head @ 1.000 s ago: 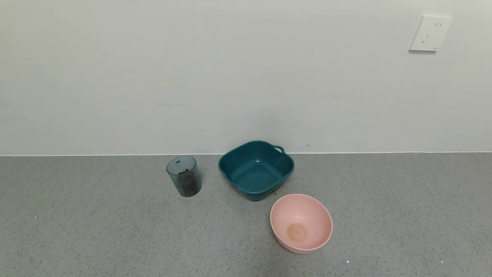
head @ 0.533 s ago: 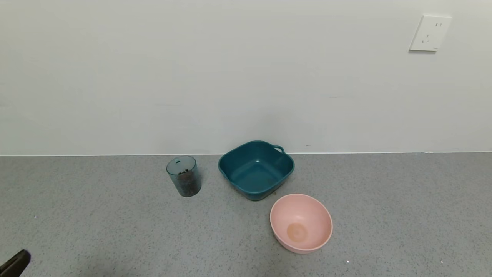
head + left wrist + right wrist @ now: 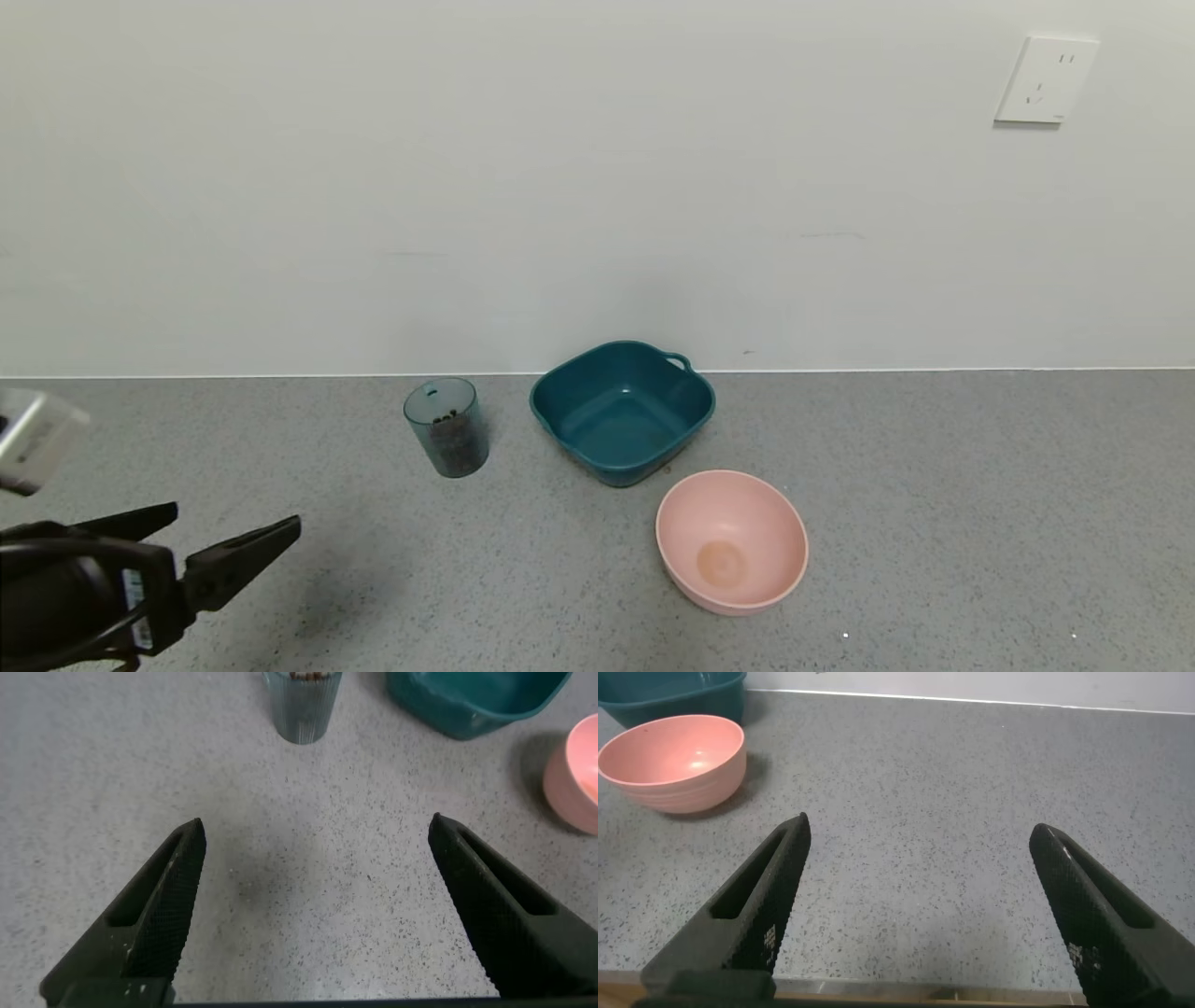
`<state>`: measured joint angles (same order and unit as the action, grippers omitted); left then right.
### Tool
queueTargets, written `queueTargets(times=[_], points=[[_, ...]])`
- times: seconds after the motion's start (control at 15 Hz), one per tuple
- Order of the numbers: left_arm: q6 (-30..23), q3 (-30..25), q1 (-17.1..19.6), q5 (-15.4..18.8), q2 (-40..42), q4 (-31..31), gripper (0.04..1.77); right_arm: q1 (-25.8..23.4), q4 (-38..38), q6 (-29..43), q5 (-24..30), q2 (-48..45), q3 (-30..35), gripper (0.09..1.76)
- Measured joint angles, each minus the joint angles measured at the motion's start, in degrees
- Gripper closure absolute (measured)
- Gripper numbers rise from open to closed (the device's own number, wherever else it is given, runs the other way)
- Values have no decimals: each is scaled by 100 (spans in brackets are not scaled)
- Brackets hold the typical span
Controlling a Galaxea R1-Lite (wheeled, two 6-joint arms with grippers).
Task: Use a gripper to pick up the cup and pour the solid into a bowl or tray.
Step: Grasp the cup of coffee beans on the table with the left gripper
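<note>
The ribbed grey-blue cup (image 3: 446, 427) stands upright on the grey counter near the wall, with dark brown pellets (image 3: 453, 441) inside. It also shows in the left wrist view (image 3: 303, 705). The pale pink bowl (image 3: 731, 541) sits empty to the right and nearer, also seen in the left wrist view (image 3: 577, 775) and the right wrist view (image 3: 674, 762). My left gripper (image 3: 233, 532) is open and empty at the near left, well short of the cup; its fingers (image 3: 173, 891) are spread wide. My right gripper (image 3: 920, 833) is open and empty, out of the head view.
A squarish dark teal tub (image 3: 623, 411) with a loop handle stands between cup and bowl, close to the wall. A white wall socket (image 3: 1044, 81) is at the upper right. The counter's front edge (image 3: 906, 989) runs under the right gripper.
My left gripper has come into the head view from the lower left corner and moved right, toward the cup. The cup, tub and bowl have not moved.
</note>
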<state>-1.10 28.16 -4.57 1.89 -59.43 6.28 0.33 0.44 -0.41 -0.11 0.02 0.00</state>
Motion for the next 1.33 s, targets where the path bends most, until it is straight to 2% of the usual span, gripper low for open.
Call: queueTargets(times=[0.27, 0.67, 1.07, 1.33], points=[[-24, -123, -223, -29, -1265, 885, 9, 0, 0, 0, 1, 0, 0, 14], [-22, -391, -358, -62, -2949, 2795, 9, -2, 0, 0, 1, 0, 0, 14], [-13, -669, -374, -143, -4569, 5337, 9, 0, 0, 1, 1, 0, 0, 14], [-17, -683, -389, -357, -5330, 6186, 9, 0, 0, 0, 1, 0, 0, 14]])
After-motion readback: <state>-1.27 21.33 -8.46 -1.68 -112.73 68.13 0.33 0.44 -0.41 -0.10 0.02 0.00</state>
